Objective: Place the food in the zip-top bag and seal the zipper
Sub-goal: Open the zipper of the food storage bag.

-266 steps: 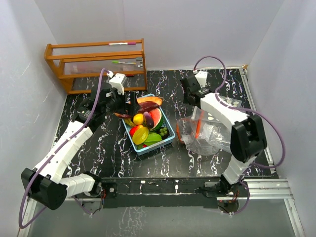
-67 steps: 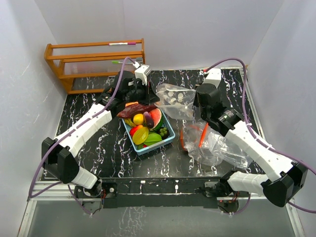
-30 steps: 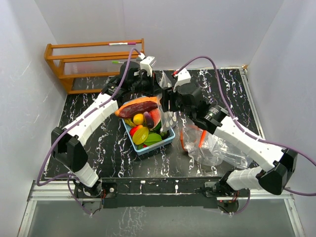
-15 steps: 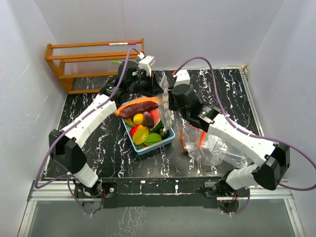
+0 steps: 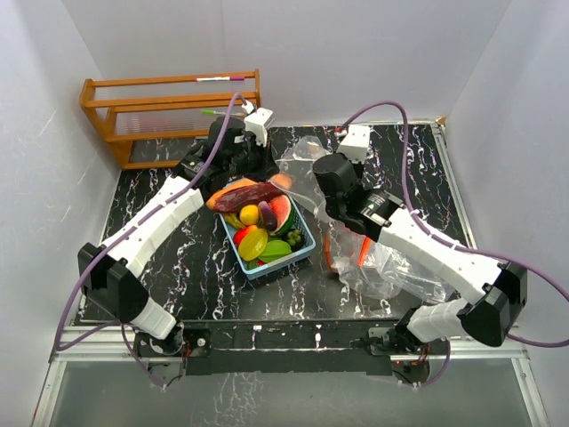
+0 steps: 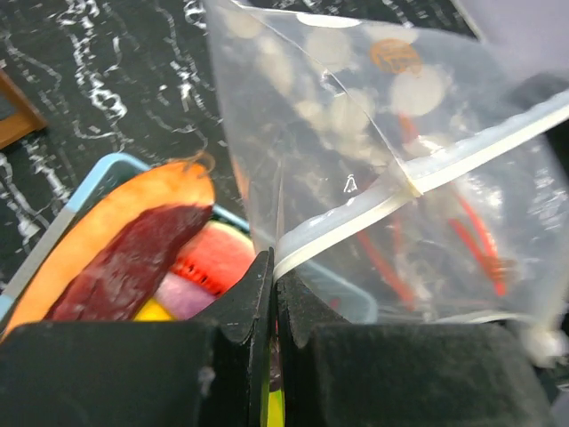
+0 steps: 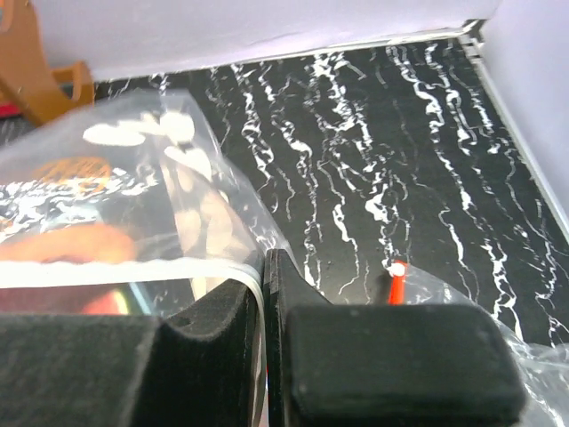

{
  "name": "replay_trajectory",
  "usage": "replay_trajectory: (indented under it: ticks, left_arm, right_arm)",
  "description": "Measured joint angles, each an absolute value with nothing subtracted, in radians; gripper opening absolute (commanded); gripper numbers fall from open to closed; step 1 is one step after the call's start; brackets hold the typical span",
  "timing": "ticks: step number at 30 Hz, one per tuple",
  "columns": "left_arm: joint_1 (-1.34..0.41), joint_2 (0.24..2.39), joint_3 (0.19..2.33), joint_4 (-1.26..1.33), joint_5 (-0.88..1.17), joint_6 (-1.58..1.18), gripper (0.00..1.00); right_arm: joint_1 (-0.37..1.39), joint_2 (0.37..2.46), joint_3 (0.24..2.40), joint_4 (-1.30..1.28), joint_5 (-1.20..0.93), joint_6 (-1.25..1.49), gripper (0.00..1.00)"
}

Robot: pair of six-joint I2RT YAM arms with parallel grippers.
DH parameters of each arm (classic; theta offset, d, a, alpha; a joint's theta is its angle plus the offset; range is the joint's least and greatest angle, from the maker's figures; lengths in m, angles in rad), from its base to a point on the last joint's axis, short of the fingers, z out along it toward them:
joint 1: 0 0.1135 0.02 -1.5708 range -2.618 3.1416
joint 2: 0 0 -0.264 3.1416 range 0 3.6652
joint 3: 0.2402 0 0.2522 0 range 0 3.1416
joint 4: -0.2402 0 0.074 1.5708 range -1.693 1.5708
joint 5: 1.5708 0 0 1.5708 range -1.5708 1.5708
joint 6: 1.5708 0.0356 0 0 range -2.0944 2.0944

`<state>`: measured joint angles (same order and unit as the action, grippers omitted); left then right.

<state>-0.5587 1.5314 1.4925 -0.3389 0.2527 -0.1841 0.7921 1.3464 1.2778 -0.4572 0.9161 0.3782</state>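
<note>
Several glossy toy pieces of food (image 5: 258,227) sit heaped in a light-blue plastic basket (image 5: 267,269) near the table's centre, none in a bag. Noted: a watermelon slice (image 5: 282,212) with a red face, a smooth yellow mango (image 5: 252,242), a green piece (image 5: 274,250), and a long dark-red piece (image 6: 124,267) lying on an orange one at the 12 o'clock end.

The zip-top bag (image 6: 356,160), a thin, clear, creased film, hangs off the table at 1 o'clock of the basket, stretched between both arms. Its whitish zipper strip (image 6: 427,173) runs as a raised ridge across the film.

The left tool (image 6: 272,267) is clenched on the strip's end, black fingers pressed together. The right tool (image 7: 265,267) is likewise clamped on the bag's strip at the other side.

At 3 o'clock of the basket a second bag (image 5: 391,253), crumpled and clear, lies flat with orange-red showing through. A slatted wooden rack (image 5: 173,107) stands at the 11 o'clock corner. The table (image 5: 178,258) is black with white marble veining.
</note>
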Motion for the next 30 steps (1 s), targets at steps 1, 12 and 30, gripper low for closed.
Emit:
replay_trajectory:
  ticks: [1,12,30]
  left_arm:
    - [-0.559,1.531,1.493,-0.354,0.229,-0.171,0.00]
    - [-0.580,1.531,1.525,-0.421,0.072,-0.112,0.00]
    - [-0.559,1.640,1.538,-0.325,0.047,-0.142,0.00]
  right_arm:
    - [0.792,1.336,1.275,-0.458,0.946,0.384,0.08]
    - [0.805,1.316,1.258,-0.472,1.019,0.389,0.25]
    - [0.796,1.276,1.246,-0.385,0.526,0.282,0.74]
